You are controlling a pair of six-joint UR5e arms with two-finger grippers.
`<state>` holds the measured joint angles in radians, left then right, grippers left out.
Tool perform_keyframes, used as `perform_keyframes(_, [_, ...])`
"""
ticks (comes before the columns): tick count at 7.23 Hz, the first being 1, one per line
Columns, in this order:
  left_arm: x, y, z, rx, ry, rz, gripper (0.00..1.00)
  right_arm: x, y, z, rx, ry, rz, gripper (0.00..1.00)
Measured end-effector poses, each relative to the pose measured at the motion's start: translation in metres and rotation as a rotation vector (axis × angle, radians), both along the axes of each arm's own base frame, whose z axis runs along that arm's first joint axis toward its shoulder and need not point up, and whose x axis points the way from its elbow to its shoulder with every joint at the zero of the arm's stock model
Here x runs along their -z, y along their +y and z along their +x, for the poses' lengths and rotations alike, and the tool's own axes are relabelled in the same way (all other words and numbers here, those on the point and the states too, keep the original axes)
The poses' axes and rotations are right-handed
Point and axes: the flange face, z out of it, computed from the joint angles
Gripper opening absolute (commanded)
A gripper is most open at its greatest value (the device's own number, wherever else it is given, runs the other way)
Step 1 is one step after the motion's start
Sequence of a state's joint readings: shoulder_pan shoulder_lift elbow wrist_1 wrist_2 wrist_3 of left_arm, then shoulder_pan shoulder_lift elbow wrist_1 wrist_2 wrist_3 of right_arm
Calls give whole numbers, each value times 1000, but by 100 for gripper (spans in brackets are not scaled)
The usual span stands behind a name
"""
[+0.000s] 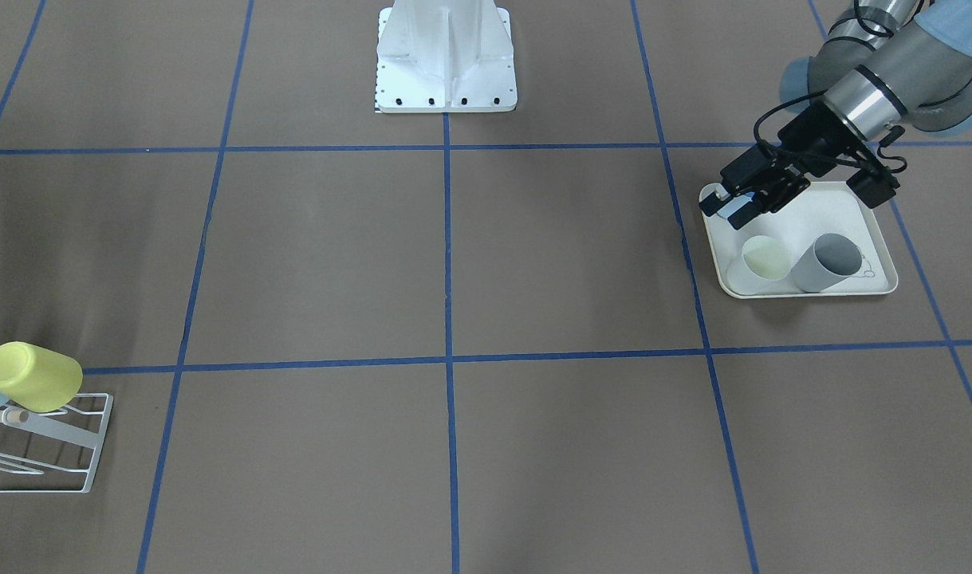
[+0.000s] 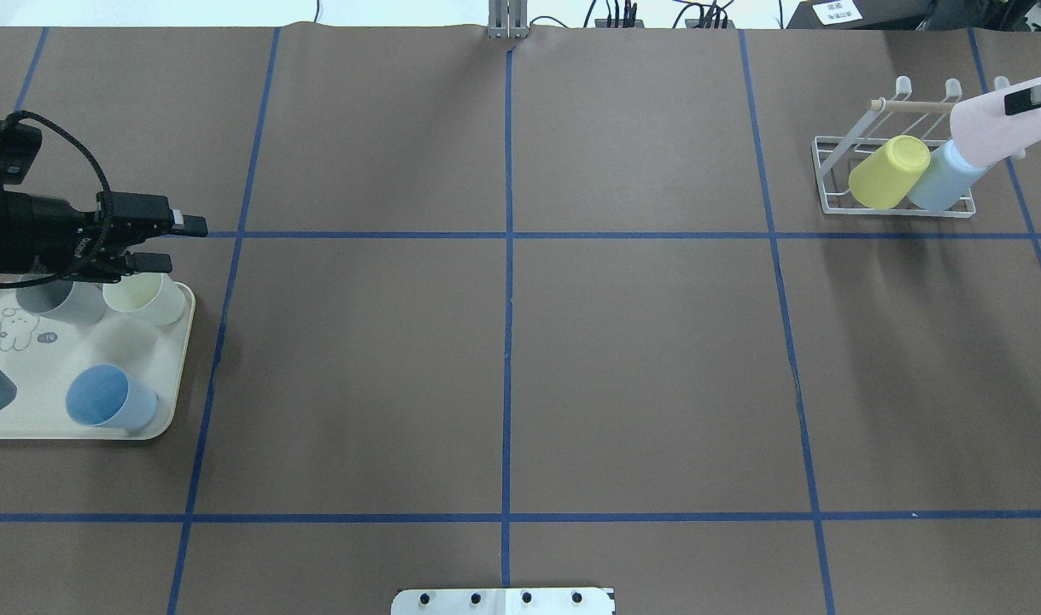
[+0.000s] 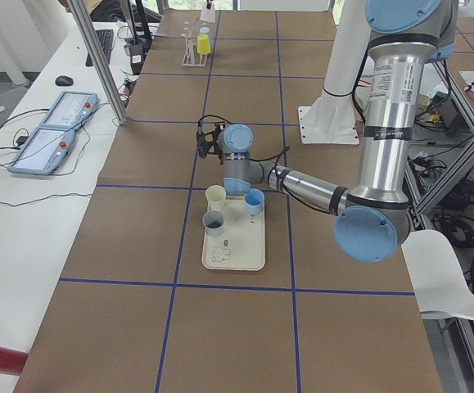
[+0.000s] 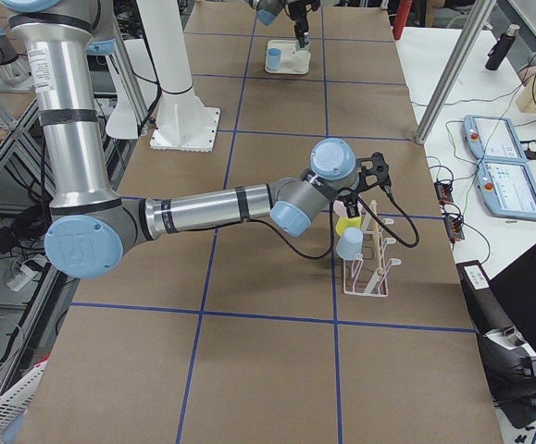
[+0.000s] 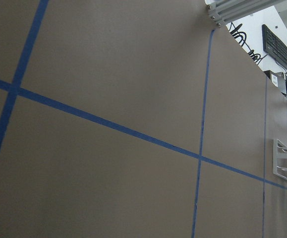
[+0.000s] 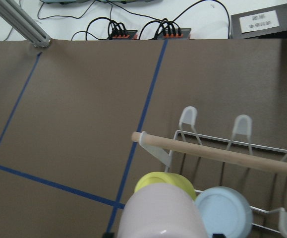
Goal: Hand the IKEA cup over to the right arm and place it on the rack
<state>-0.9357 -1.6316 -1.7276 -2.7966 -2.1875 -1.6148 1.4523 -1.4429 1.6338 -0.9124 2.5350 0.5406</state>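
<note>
Table (image 2: pixel 503 367): brown sheet with a blue tape grid.

Right arm (image 4: pixel 203 208): stretched out low, with its wrist right at the rack (image 6: pixel 157 149). The rack sits at the far end of the table from the tray (image 2: pixel 59 359).

Rack: two cups sit side by side below the wooden rod (image 6: pixel 222 154), a yellow cup (image 2: pixel 889 172) and a pale blue cup (image 2: pixel 943 184), closed bases outward. I see white prongs free further along the rod from them.

Pink cup (image 2: pixel 990 128): this is the task's cup. It is just over the rack, slanted, with its free end down by the pale blue cup. I cannot tell whether they touch, or which end is the mouth.

Right gripper (image 2: pixel 1035 94): pinching the pink cup at the end away from the rack. Only part of the black fingers shows.

Left gripper (image 2: pixel 172 242): well apart from the rack, hanging over the tray with its fingers spread and nothing between them. A cream cup (image 2: pixel 144 295) and a grey cup (image 2: pixel 59 301) are just below it, and a blue cup (image 2: pixel 106 401) is farther along the tray.

Handling, my judgement:
- The cup looks like a light, stiff plastic tumbler, hollow and tapered, with smooth walls, so it is probably slippery rather than fragile.
- The taper may let it creep out of a side pinch, so I want a firm hold across the wall near one end.
- That leaves the body clear of the wires.
- I expect a loose cup to roll.
</note>
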Motion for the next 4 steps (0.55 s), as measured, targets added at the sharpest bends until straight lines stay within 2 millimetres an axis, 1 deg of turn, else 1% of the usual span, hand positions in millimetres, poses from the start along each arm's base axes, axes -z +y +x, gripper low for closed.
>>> perform_keyframes(2, [-15,-5,-17,21,-44,-9,100,-23,-10,15,14,126,-21,22])
perform_keyframes(3, [-20,-4,-21,25,-56,-7,100,-28,-20,17,37,194,-35,22])
perform_keyframes(4, [-24,-4,-24,28,-63,-5,100,-25,-33,17,62,252,-51,22])
